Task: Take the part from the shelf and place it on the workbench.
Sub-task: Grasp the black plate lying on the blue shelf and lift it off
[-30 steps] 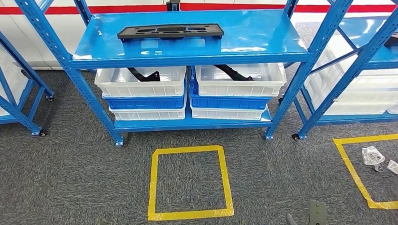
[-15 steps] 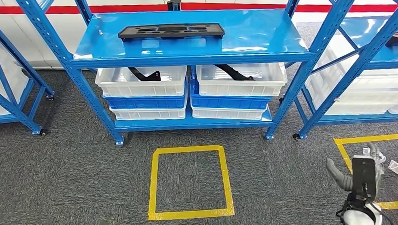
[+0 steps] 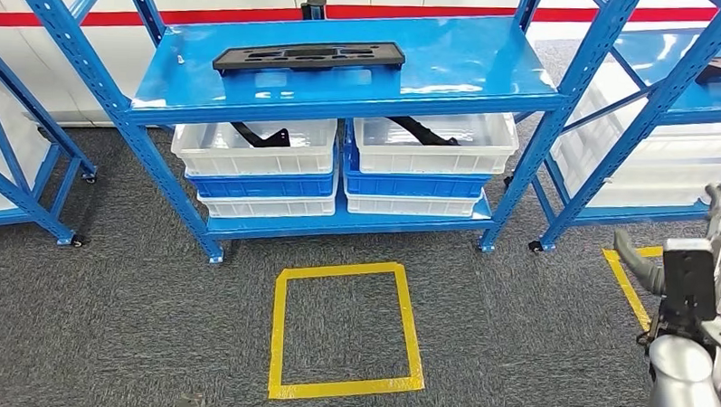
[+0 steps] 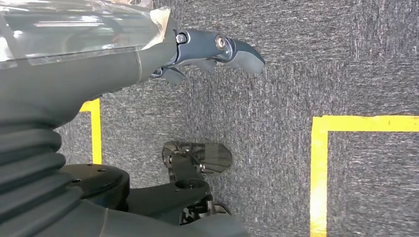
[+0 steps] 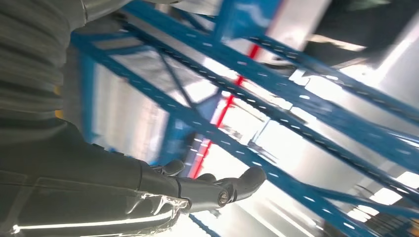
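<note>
Grey carpet with yellow tape square [image 3: 346,330], blue shelf [image 3: 342,103] holding black part [image 3: 308,56], right hand [image 3: 689,269] raised with fingers spread and empty, left hand [image 4: 207,49] hanging loose, nothing in it.

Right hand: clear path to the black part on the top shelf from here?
Probably yes. The right hand is empty, raised off to the right; the black part lies exposed on the top shelf, with nothing over it. Nothing stands between them.
</note>
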Action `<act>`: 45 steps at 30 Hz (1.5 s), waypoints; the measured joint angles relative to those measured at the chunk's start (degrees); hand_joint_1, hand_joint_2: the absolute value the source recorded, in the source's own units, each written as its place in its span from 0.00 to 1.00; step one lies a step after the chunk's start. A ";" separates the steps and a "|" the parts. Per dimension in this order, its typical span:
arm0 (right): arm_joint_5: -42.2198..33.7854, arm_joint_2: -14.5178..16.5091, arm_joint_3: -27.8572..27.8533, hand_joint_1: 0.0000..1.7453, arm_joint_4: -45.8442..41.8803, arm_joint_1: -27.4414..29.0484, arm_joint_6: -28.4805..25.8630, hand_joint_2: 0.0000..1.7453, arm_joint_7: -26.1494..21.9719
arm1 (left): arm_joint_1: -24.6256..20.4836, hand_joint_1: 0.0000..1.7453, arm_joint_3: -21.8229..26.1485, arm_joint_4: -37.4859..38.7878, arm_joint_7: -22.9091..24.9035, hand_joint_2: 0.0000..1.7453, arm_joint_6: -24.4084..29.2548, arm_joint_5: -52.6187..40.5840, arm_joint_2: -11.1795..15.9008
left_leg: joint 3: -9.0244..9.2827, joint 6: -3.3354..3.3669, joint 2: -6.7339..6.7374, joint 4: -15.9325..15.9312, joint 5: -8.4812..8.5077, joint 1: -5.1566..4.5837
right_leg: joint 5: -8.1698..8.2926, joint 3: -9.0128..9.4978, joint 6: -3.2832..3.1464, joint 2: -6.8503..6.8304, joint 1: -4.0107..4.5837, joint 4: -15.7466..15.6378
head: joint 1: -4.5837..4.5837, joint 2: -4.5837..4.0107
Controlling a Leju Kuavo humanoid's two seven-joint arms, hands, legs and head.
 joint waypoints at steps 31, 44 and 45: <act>-6.73 0.70 10.35 0.00 -13.62 -13.20 3.16 1.00 0.26 | 0.20 0.00 -0.03 0.78 0.24 0.00 -0.59 2.51 -0.07 | 0.93 -2.01 -1.45 -0.13 -1.11 2.33 | 1.90 -3.82 3.74 1.11 -2.22 1.51 | 0.78 0.00; -7.37 0.83 10.71 0.00 -13.21 -13.10 3.46 1.00 0.06 | 0.47 0.00 -0.38 1.06 0.30 0.00 -0.54 2.53 0.05 | -8.32 2.79 -5.14 7.22 1.66 -0.51 | -0.38 -2.36 -0.48 3.65 0.19 2.23 | 0.20 0.00; -7.38 0.82 10.71 0.00 -13.15 -12.98 3.46 1.00 0.06 | 0.46 0.00 -0.39 1.08 0.30 0.00 -0.54 2.52 0.15 | -7.31 3.53 -5.40 4.69 2.68 -0.98 | -0.48 -2.32 -0.50 3.82 0.24 2.19 | 0.21 0.00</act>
